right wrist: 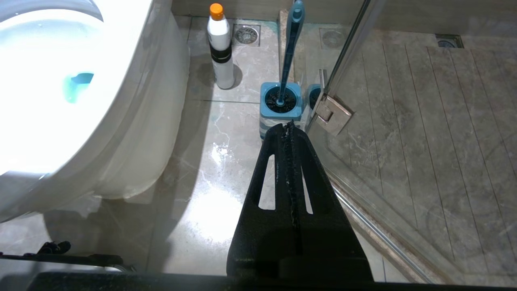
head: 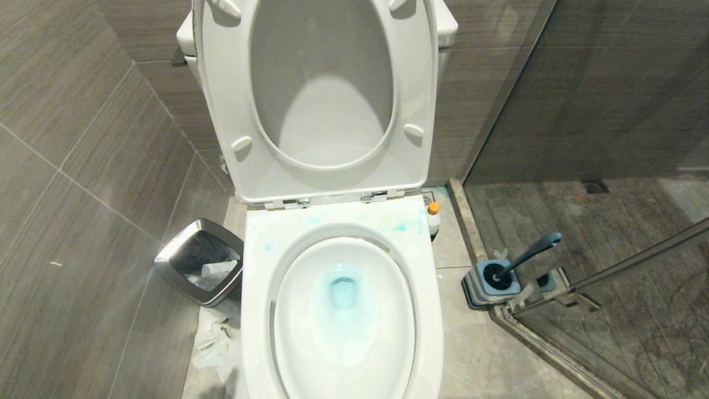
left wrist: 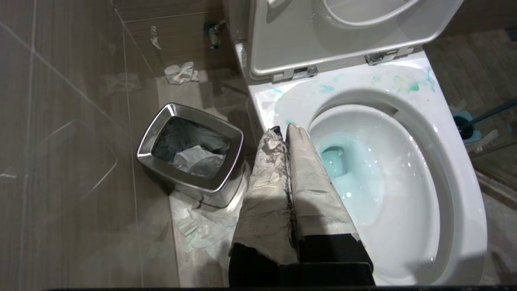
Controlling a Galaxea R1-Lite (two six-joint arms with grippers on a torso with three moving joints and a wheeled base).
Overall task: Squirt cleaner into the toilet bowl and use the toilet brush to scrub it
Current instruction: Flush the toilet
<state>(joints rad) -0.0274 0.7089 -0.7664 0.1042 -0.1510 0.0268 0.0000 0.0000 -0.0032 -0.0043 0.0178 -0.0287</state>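
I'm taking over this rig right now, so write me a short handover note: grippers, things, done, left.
Left gripper: shut, empty, held back on the waste bin side.
Right gripper: shut, empty, held back on the toilet brush side.
Cleaner: on the floor right of the bowl, capped.
Toilet brush: in its holder.
Done: teal liquid already in the bowl.
Left: scrubbing, apparently.

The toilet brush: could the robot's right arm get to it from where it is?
Probably yes. The toilet brush stands upright in its holder well ahead of the shut right gripper, with bare floor between. The glass door stands close beside it.
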